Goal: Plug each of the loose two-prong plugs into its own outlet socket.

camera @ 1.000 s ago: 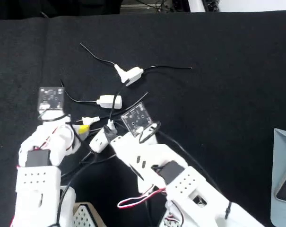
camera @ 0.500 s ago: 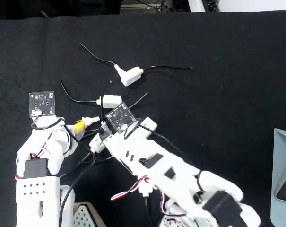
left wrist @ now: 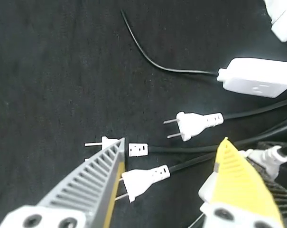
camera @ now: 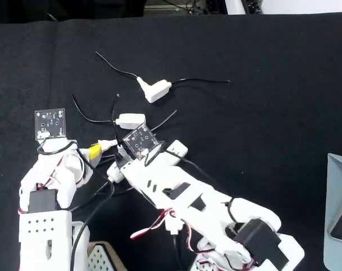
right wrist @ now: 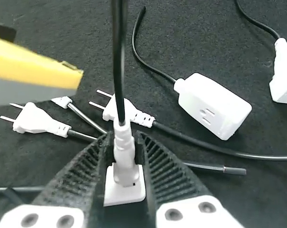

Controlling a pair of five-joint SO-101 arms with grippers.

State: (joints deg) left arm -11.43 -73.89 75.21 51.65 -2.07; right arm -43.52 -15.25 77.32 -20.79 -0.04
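Here, right pincer [right wrist: 122,137] clamps white plug [right wrist: 122,159], prongs hidden; left pincer [left wrist: 171,141] open, finger [left wrist: 93,183] covering pt of loose plug [left wrist: 143,179] beneath.

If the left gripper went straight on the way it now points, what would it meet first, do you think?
Probably the white two-prong plug lying between the left gripper's open fingers; a second plug lies just beyond. Depth is hard to judge.

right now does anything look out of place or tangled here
Nothing looks damaged. Beneath the open left tool, black cords bunch and overlap, with three loose plugs lying among them at different angles.
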